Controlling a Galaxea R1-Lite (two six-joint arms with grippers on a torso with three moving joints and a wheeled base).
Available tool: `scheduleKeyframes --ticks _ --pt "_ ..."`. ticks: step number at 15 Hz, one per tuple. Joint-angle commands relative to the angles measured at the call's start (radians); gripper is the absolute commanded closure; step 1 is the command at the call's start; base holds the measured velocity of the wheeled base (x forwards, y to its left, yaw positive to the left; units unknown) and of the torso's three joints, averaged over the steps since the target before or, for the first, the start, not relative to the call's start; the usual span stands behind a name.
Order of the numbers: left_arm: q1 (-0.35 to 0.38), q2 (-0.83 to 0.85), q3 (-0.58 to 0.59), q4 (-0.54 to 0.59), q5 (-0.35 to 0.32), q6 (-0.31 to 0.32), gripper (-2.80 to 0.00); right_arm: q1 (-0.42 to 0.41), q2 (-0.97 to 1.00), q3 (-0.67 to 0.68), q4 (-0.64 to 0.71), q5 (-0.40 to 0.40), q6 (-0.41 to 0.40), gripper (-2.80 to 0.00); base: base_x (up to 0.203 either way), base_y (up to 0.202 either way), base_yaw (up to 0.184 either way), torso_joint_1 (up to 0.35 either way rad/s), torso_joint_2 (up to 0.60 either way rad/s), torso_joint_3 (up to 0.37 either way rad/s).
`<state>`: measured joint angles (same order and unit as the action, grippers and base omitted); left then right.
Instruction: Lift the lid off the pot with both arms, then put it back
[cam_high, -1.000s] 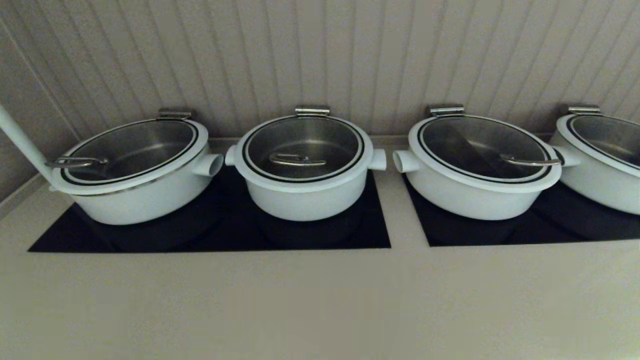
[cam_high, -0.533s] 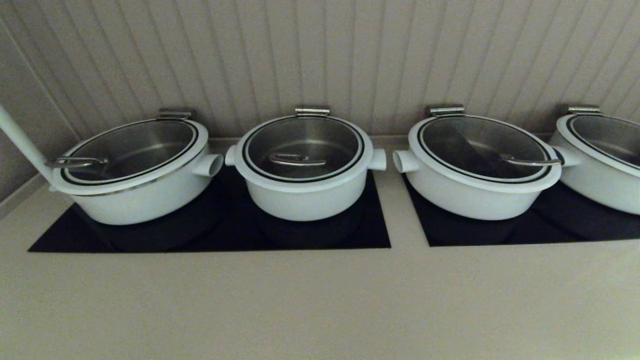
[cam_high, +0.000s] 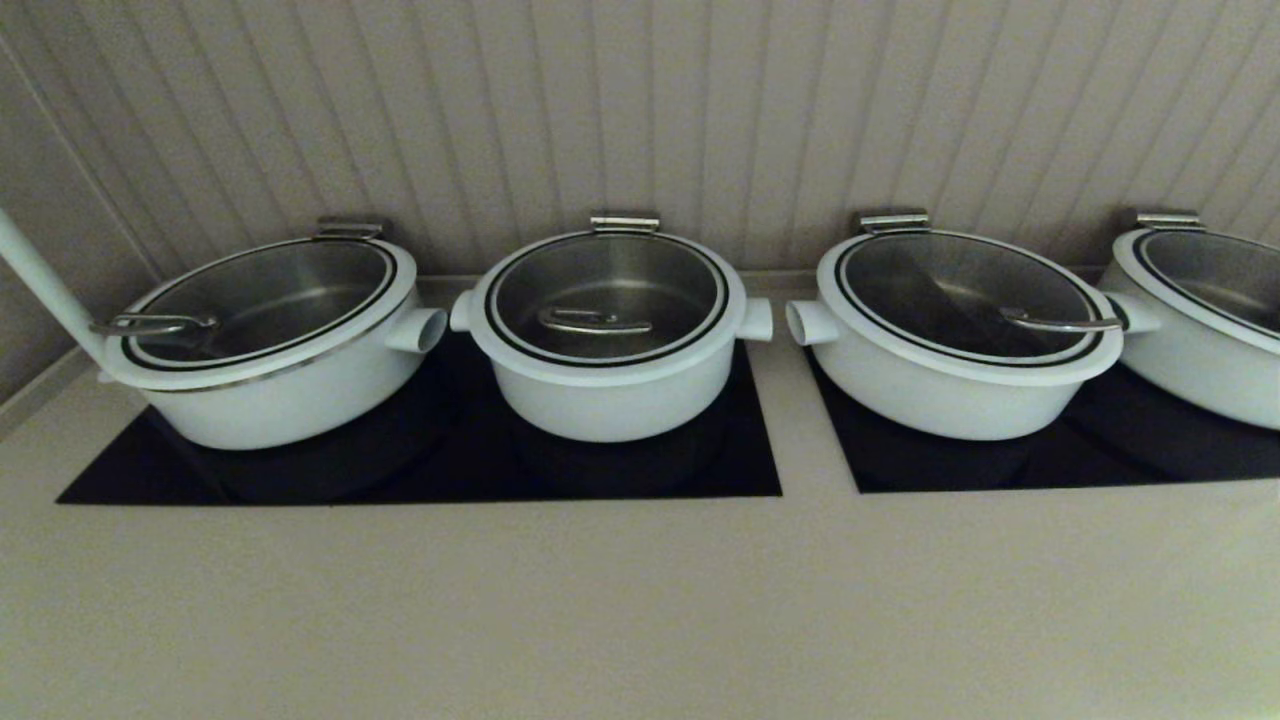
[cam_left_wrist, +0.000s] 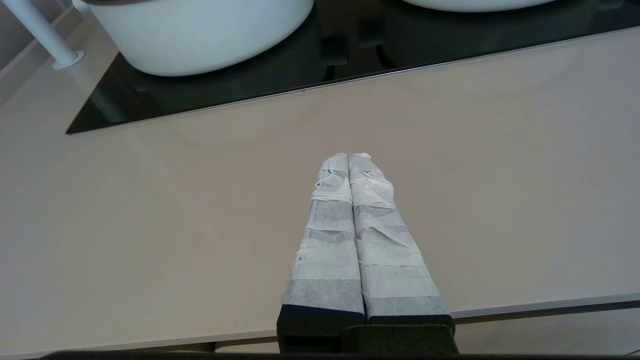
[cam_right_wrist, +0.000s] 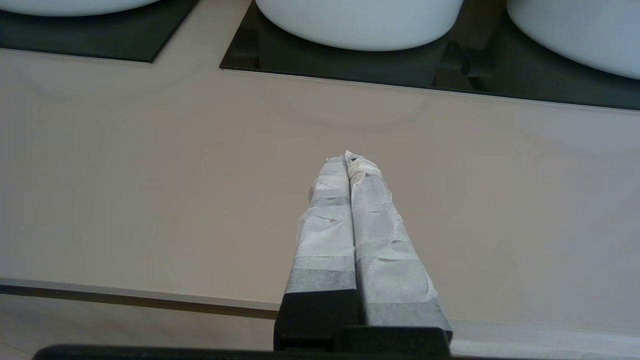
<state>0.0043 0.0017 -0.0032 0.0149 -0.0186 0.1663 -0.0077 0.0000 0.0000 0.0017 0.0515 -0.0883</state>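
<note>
The pot (cam_high: 610, 400) is white, wide and shallow, second from the left, on a black cooktop (cam_high: 440, 470). Its glass lid (cam_high: 640, 270) sits closed on it, with a curved steel bar handle (cam_high: 595, 321) near the middle. Neither arm shows in the head view. My left gripper (cam_left_wrist: 348, 156) is shut and empty, low over the beige counter (cam_left_wrist: 150, 225) near its front edge. My right gripper (cam_right_wrist: 348, 159) is likewise shut and empty over the counter, well short of the pots.
Similar white pots stand to the left (cam_high: 270, 390) and right (cam_high: 950, 380), with another (cam_high: 1200, 340) at the far right on a second cooktop (cam_high: 1050, 465). A white pole (cam_high: 40, 290) leans at far left. A ribbed wall stands behind.
</note>
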Motion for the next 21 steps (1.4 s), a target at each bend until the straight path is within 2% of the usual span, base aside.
scheduleKeyframes --ticks 1,2,5,19,21 --pt "0.000 -0.001 0.000 -0.001 0.000 -0.007 0.00 0.001 0.000 0.000 -0.001 0.000 -0.001 0.00 0.000 0.000 0.000 0.000 0.00 0.000" --pt "0.000 0.000 -0.001 0.005 -0.001 0.004 0.00 0.000 0.000 0.000 0.000 -0.003 0.012 0.00 0.000 0.000 0.000 0.000 0.00 0.000" --pt "0.000 -0.002 0.000 -0.001 0.001 -0.020 0.00 0.000 0.000 0.000 0.000 -0.004 0.018 0.00 0.000 0.000 0.000 0.000 0.00 0.000" --pt "0.000 0.000 -0.003 0.008 0.000 -0.041 0.00 0.000 0.000 0.000 0.000 -0.004 0.015 0.00 0.000 0.000 0.000 0.000 0.00 0.000" --pt "0.000 0.000 -0.002 0.006 -0.001 -0.066 0.00 0.000 0.000 0.000 -0.002 -0.004 0.012 0.00 0.000 0.000 0.000 0.000 0.00 0.000"
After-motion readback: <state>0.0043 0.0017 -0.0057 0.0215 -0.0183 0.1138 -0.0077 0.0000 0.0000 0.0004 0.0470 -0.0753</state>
